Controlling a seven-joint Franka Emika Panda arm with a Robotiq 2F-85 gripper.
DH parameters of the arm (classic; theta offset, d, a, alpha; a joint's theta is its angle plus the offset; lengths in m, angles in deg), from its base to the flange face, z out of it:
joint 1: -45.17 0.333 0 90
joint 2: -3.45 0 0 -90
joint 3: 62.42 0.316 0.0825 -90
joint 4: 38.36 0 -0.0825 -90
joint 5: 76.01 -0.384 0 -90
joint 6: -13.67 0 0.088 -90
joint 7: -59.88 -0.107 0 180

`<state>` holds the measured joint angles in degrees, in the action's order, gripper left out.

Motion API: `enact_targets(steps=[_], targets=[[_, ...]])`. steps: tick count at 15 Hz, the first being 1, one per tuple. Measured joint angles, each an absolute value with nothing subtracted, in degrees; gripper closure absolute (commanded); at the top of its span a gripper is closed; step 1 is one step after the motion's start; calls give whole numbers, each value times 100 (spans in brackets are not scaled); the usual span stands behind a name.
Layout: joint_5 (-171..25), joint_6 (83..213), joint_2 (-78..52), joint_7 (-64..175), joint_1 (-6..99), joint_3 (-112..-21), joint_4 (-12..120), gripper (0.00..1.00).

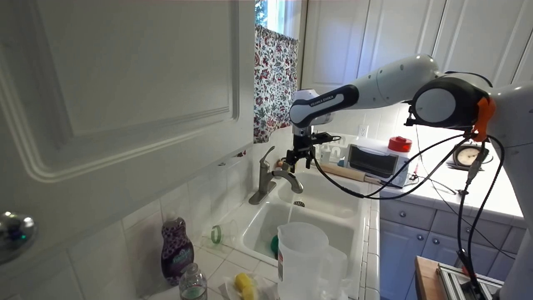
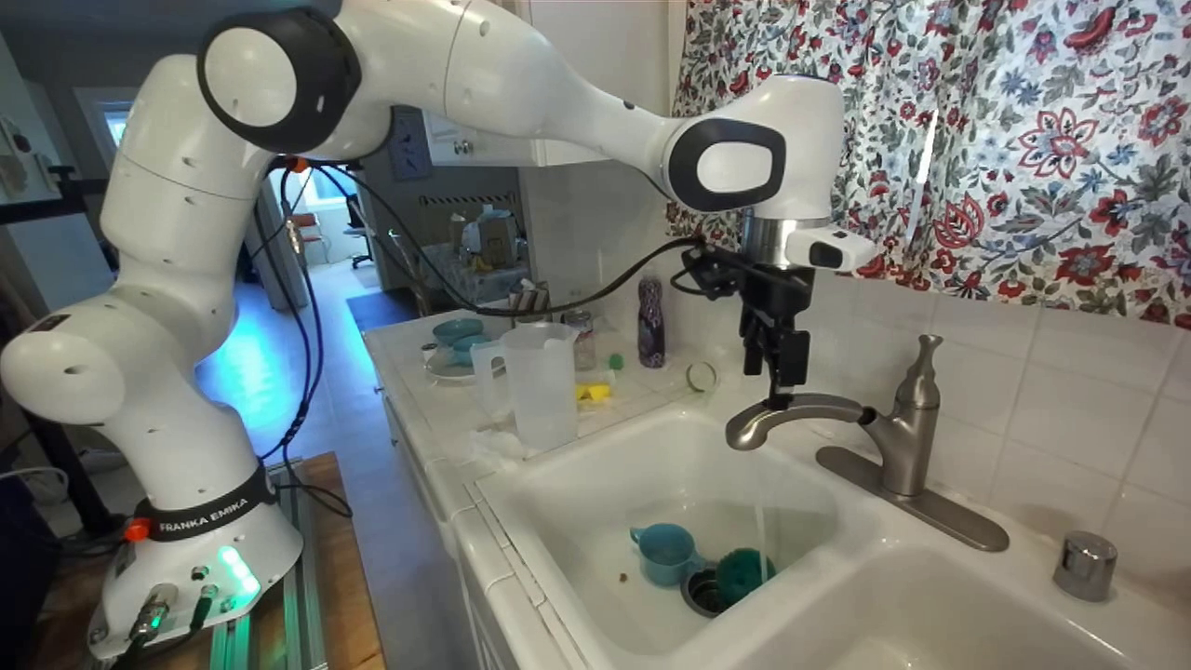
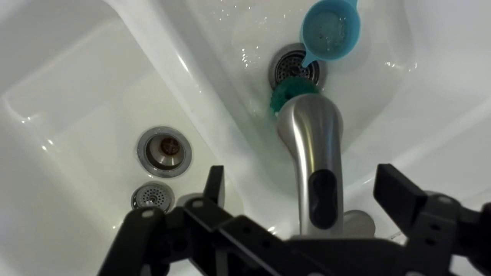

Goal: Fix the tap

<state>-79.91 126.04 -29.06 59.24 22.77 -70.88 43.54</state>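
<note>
The tap (image 1: 264, 177) is grey-silver metal. Its lever slants upward and its curved spout reaches over the double sink. In an exterior view the tap body (image 2: 907, 437) and spout meet at a dark gap. A thin water stream (image 2: 761, 526) falls from the spout. My gripper (image 1: 300, 166) points down just above the spout, also in an exterior view (image 2: 780, 395). In the wrist view the spout (image 3: 318, 145) with its black button patch lies between the wide-open fingers (image 3: 299, 174), with room on both sides. The lever is out of the wrist view.
The double sink (image 2: 865, 549) holds a teal cup (image 2: 666, 551) and a green scrubber (image 2: 742, 575) by a drain. A translucent pitcher (image 1: 302, 258), purple soap bottle (image 1: 177, 250) and yellow item (image 1: 245, 285) stand beside it. A chrome knob (image 2: 1086, 565) and the tiled wall are close to the tap.
</note>
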Motion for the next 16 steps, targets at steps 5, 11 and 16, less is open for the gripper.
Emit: enact_targets(steps=[5,11,16], targets=[[-7991,13149,-2510,6001,2421,-7170,5129,0],[-7995,13693,-2499,6062,2511,-7180,5395,0],[-8006,14126,-2612,6212,2522,-7165,5447,0]])
